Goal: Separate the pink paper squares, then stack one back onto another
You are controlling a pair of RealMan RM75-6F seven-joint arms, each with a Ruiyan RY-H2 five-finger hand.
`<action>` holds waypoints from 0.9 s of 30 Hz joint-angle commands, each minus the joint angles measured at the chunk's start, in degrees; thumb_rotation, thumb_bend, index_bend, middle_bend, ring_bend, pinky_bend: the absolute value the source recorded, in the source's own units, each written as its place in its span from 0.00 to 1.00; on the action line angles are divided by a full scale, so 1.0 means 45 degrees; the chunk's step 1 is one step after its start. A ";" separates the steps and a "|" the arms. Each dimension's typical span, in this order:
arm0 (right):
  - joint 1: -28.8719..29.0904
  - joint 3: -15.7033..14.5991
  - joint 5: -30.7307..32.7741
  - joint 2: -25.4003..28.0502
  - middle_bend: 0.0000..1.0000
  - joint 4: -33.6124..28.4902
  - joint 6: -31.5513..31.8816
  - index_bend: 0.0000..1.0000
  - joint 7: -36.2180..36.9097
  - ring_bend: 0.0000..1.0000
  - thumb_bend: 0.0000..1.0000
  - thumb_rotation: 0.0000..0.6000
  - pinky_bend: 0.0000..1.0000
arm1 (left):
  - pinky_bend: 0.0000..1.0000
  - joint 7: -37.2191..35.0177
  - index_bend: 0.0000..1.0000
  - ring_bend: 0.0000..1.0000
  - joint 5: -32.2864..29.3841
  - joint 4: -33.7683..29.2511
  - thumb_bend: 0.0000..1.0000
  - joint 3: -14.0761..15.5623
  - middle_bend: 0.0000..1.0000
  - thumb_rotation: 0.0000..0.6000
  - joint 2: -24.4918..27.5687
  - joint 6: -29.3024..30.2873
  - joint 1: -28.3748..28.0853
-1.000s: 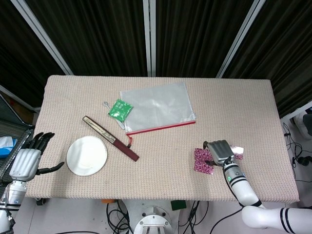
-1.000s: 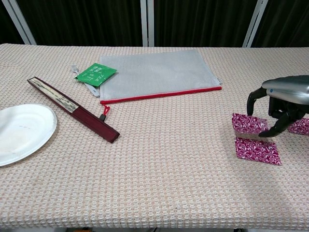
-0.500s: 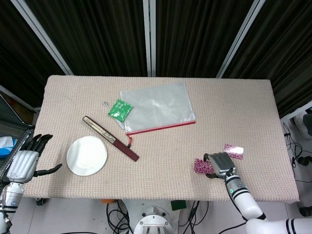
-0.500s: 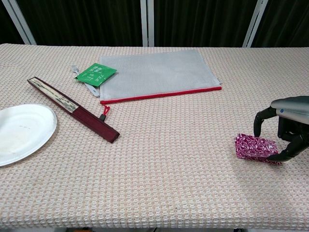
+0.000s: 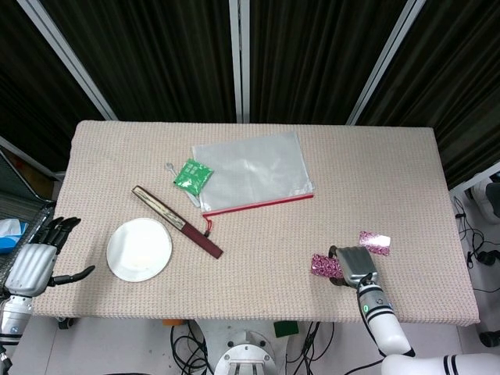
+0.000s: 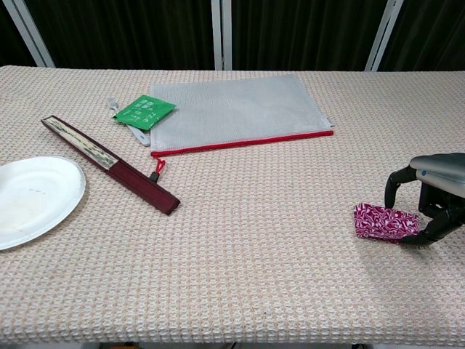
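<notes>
Two pink paper squares are what I can make out, and both are thin, light and floppy, so I judge they will slide, curl or lift at the least nudge. Largest thing around me is the tabletop (image 5: 375,164), covered in a woven cloth whose coarse weave, I reckon, gives a flat sheet some grip and makes its edge hard to get under. My right robot hand (image 6: 434,196) hangs over the near right part of it, fingers curled downward and apart, their tips at the edge of the pink paper stack (image 6: 385,222) that lies just to its left; whether a tip actually pinches a sheet I cannot tell. The second pink paper square (image 5: 374,240) lies flat a little beyond this robot hand in the head view, apart from the stack. My left robot hand (image 5: 31,262) hovers off the far left edge, well apart from all of this, fingers spread and holding nothing.

To handle such paper I would take one corner or edge between thumb and fingertip, lightly, since a hard squeeze would crease it and a sideways drag would carry the lower sheet along.
</notes>
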 commanded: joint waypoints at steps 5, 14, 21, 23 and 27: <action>-0.0026 0.0081 -0.0024 -0.0093 1.00 0.0047 0.0032 0.44 -0.0060 0.99 0.49 0.98 0.90 | 0.23 -0.0170 0.09 0.06 0.0039 0.0223 0.07 0.0041 0.11 0.27 -0.0061 0.0140 0.0106; 0.0068 0.0227 0.0228 -0.0229 1.00 0.0194 -0.0154 0.41 -0.0198 0.99 0.48 0.99 0.90 | 0.23 -0.0184 0.09 0.06 -0.0014 0.0257 0.07 0.0027 0.12 0.28 -0.0057 0.0054 0.0091; 0.0093 0.0210 0.0364 -0.0117 1.00 0.0134 -0.0311 0.34 -0.0201 0.99 0.44 0.98 0.90 | 0.23 -0.0188 0.09 0.06 -0.0041 0.0263 0.07 0.0016 0.12 0.27 -0.0037 0.0045 0.0101; 0.0090 0.0181 0.0389 -0.0047 1.00 0.0068 -0.0344 0.34 -0.0198 0.99 0.44 0.98 0.90 | 0.23 -0.0198 0.09 0.06 -0.0023 0.0261 0.07 0.0016 0.12 0.27 -0.0038 0.0075 0.0109; 0.0014 0.0119 0.0221 0.0126 1.00 -0.0164 -0.0282 0.33 -0.0085 0.99 0.43 0.98 0.90 | 0.23 -0.0183 0.09 0.06 0.0004 0.0249 0.07 0.0029 0.12 0.28 -0.0025 0.0101 0.0125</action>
